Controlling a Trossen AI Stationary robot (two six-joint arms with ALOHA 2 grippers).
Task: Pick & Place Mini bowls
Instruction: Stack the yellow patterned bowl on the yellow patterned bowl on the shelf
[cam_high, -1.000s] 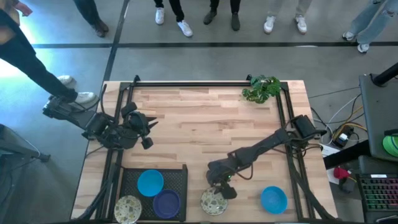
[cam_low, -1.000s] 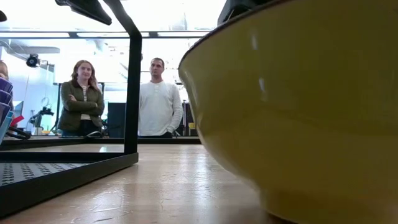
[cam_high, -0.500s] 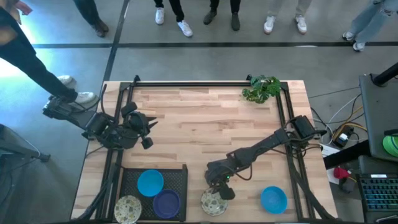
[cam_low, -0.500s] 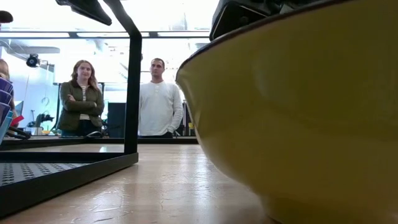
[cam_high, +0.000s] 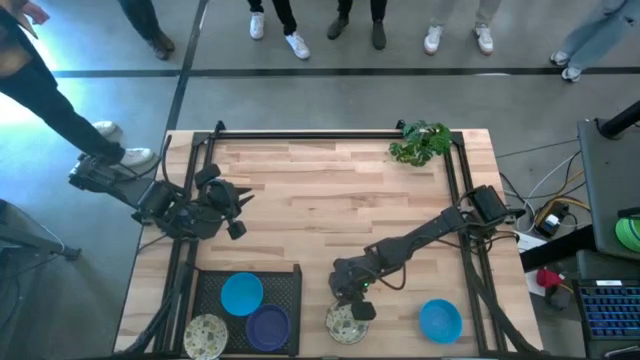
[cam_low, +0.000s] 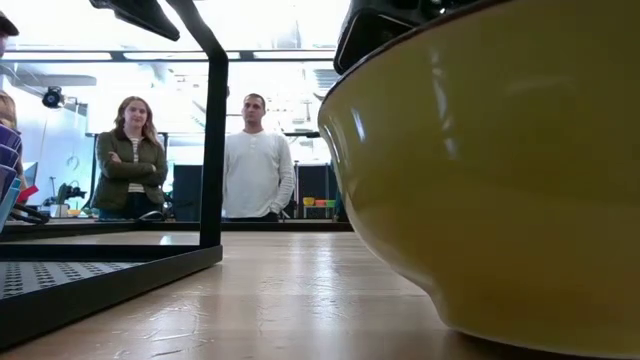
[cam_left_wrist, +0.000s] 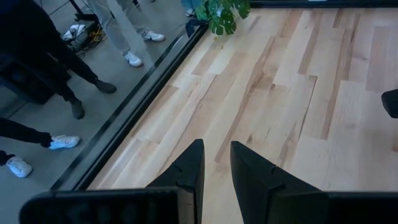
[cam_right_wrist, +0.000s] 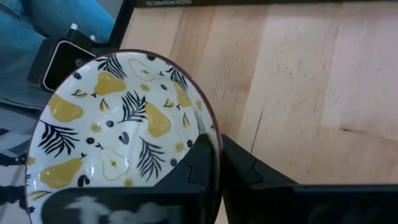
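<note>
- The black perforated tray (cam_high: 288, 290) holds three mini bowls: bright blue (cam_high: 241, 294), purple (cam_high: 268, 327), and speckled cream (cam_high: 206, 336).
- Just beside the tray on the wooden surface (cam_high: 330, 200), the right gripper (cam_right_wrist: 217, 163) fingers pinch the pear-patterned cream bowl (cam_high: 344, 324) rim.
- Another blue bowl (cam_high: 440, 320) lies beyond.
- The left gripper (cam_left_wrist: 216, 163), fingers slightly parted and empty, waits behind the tray.
- Only the low view shows that bowl's yellow outside (cam_low: 500, 170).

Overhead and table-level views — shared patterned bowl (cam_high: 345, 324) close-up.

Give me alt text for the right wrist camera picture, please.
The right gripper is shut on the rim of a patterned bowl, cream inside with yellow pears and dark leaves. The bowl sits near the edge of the wood table.
</note>
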